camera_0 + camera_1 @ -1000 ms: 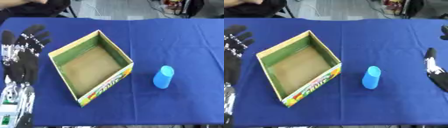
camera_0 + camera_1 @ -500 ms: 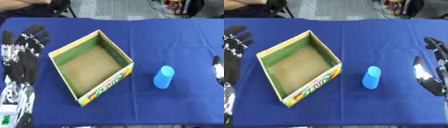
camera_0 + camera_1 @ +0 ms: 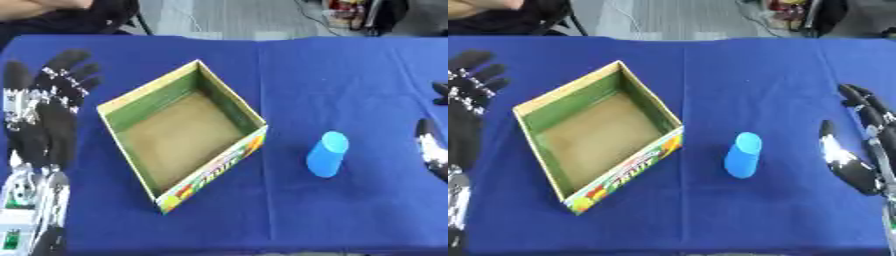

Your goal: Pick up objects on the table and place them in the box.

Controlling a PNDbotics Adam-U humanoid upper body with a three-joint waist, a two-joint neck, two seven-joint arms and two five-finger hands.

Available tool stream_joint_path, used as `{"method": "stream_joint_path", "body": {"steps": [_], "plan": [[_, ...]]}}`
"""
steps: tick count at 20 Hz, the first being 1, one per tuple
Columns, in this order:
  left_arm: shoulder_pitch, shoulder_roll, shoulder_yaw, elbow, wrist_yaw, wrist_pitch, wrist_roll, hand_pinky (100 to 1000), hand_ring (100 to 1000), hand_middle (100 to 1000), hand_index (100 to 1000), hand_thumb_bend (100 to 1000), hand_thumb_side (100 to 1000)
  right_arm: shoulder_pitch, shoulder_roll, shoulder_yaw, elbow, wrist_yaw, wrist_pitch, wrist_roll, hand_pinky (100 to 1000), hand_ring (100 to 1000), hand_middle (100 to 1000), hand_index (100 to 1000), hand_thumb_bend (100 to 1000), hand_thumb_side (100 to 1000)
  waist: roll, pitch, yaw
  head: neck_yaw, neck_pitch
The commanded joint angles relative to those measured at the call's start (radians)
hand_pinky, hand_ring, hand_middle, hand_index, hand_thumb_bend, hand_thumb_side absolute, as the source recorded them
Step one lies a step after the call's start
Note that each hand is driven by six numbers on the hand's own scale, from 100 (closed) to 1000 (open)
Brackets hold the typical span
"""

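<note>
The right hand – fingers straight, holding nothing – stands beside the cup, probably to grasp it for the box; the left hand rests released.

left hand and right hand both spread.

Open box and blue cup on the blue table, my hands at both edges.

I see the box tilted at centre, its inside bare, and the blue cup lying right of it, apart. My left hand rests open at left, fingers up; my right hand just shows at the right edge.
</note>
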Motion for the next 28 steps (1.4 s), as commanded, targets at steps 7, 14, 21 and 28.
{"method": "stream_joint_path", "body": {"steps": [7,14,21,28], "plan": [[-0.008,0.016,-0.004,-0.009,0.007,-0.002,-0.006,853,818,843,875,994,1000,-0.060,-0.069,0.068,0.076,-0.005,-0.055,0.057,830,775,892,977,100,830,0.001,-0.009,0.002,-0.016,-0.001],[-0.007,0.016,-0.007,-0.006,0.008,-0.001,-0.010,854,819,844,874,992,1000,-0.113,-0.110,0.109,0.144,-0.020,-0.099,0.081,828,779,894,978,100,827,0.001,-0.009,0.006,-0.020,-0.001],[-0.007,0.016,-0.009,-0.006,0.010,-0.001,-0.012,856,821,845,873,992,1000,-0.164,-0.132,0.146,0.196,-0.019,-0.132,0.099,827,782,896,979,100,826,0.001,-0.010,0.010,-0.025,-0.001],[-0.006,0.017,-0.011,-0.004,0.012,0.000,-0.016,857,822,846,872,990,1000,-0.236,-0.154,0.192,0.256,-0.030,-0.173,0.118,825,784,897,980,100,823,0.001,-0.011,0.013,-0.030,-0.001]]}}
